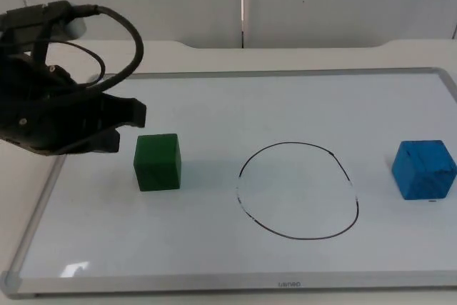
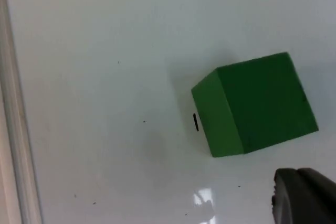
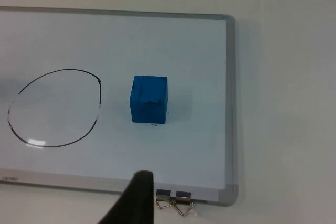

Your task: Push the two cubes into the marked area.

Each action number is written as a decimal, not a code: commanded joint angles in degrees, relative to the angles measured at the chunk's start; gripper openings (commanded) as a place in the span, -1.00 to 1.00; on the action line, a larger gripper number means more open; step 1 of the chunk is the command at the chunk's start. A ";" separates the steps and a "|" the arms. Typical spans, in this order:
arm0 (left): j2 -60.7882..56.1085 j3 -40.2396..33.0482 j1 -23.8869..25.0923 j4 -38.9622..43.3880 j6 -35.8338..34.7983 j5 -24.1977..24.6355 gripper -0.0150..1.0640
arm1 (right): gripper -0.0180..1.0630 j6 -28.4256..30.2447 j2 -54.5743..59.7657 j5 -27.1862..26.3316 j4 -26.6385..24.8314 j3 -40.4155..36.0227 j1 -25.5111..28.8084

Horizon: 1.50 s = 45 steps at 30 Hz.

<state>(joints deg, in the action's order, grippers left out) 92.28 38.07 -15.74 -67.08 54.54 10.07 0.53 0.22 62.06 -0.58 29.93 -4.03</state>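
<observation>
A green cube (image 1: 158, 162) (image 2: 257, 103) sits on the whiteboard, left of a hand-drawn black circle outline (image 1: 293, 143) (image 3: 58, 71). A blue cube (image 1: 424, 169) (image 3: 149, 99) rests right of that circle, near the board's right edge. Both cubes are outside the outline. My left gripper (image 1: 123, 126) hovers just left of the green cube, a small gap away. My right gripper (image 3: 137, 198) is back over the board's frame, well short of the blue cube and touching nothing.
The whiteboard has a raised silver frame (image 1: 228, 283) (image 3: 229, 103) all round. Two metal binder clips (image 3: 174, 200) lie just outside the frame. White table surrounds the board, with the grey partition behind.
</observation>
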 commanded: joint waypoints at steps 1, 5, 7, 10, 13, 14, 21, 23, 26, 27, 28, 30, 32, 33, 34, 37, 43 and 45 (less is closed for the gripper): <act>2.68 1.10 -0.50 -1.18 0.08 -1.52 -0.98 | 0.98 0.17 -0.22 -0.31 -0.17 -0.36 0.31; 4.68 1.60 -0.50 -1.04 0.22 -3.68 -0.98 | 0.98 0.17 -0.22 -0.31 -0.17 -0.36 0.31; 5.66 2.01 -0.50 -1.04 0.22 -4.65 -0.98 | 0.98 0.17 -0.22 -0.31 -0.17 -0.36 0.31; 6.73 2.68 -0.50 -0.95 0.38 -5.48 -0.98 | 0.98 0.17 -0.22 -0.31 -0.17 -0.36 0.31; 8.48 4.07 -0.50 -0.81 0.48 -6.57 -0.98 | 0.98 0.17 -0.22 -0.31 -0.17 -0.36 0.31; 8.48 4.07 -0.50 -0.81 0.48 -6.57 -0.98 | 0.98 0.17 -0.22 -0.31 -0.17 -0.36 0.31; 12.48 6.73 -0.50 -0.25 0.70 -6.84 -0.98 | 0.98 0.17 -0.22 -0.31 -0.17 -0.36 0.31; 13.93 7.32 -0.50 0.09 0.70 -6.91 -0.98 | 0.98 0.17 -0.22 -0.31 -0.17 -0.36 0.31; 15.23 7.88 -0.50 0.20 0.70 -6.91 -0.98 | 0.98 0.17 -0.22 -0.31 -0.17 -0.36 0.31; 15.73 8.16 -0.50 0.24 0.70 -6.91 -0.98 | 0.98 0.17 -0.22 -0.31 -0.17 -0.36 0.31; 16.33 8.58 -0.50 0.24 0.70 -6.91 -0.98 | 0.98 0.17 -0.22 -0.31 -0.17 -0.36 0.31; 17.27 9.14 -0.50 0.24 0.70 -6.96 -0.98 | 0.98 0.17 -0.22 -0.31 -0.17 -0.36 0.31; 18.24 9.79 -0.50 0.24 0.70 -6.96 -0.98 | 0.98 0.17 -0.22 -0.31 -0.17 -0.36 0.31; 18.24 9.79 -0.50 0.24 0.70 -6.96 -0.98 | 0.98 0.17 -0.22 -0.31 -0.17 -0.36 0.31; 18.62 10.04 -0.50 0.24 0.70 -6.60 -0.98 | 0.98 0.17 -0.22 -0.31 -0.17 -0.36 0.31; 19.31 10.32 -0.60 0.24 0.70 -6.14 -0.98 | 0.98 0.17 -0.22 -0.31 -0.17 -0.36 0.31; 19.31 10.32 -0.60 0.24 0.70 -6.14 -0.98 | 0.98 0.17 -0.22 -0.31 -0.17 -0.36 0.31; 19.31 10.32 -0.73 0.24 0.70 -6.14 -0.98 | 0.98 0.17 -0.22 -0.31 -0.17 -0.36 0.31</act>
<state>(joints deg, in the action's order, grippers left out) 111.60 48.11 -15.96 -66.85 55.18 3.67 0.53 0.22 62.06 -0.58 29.93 -4.03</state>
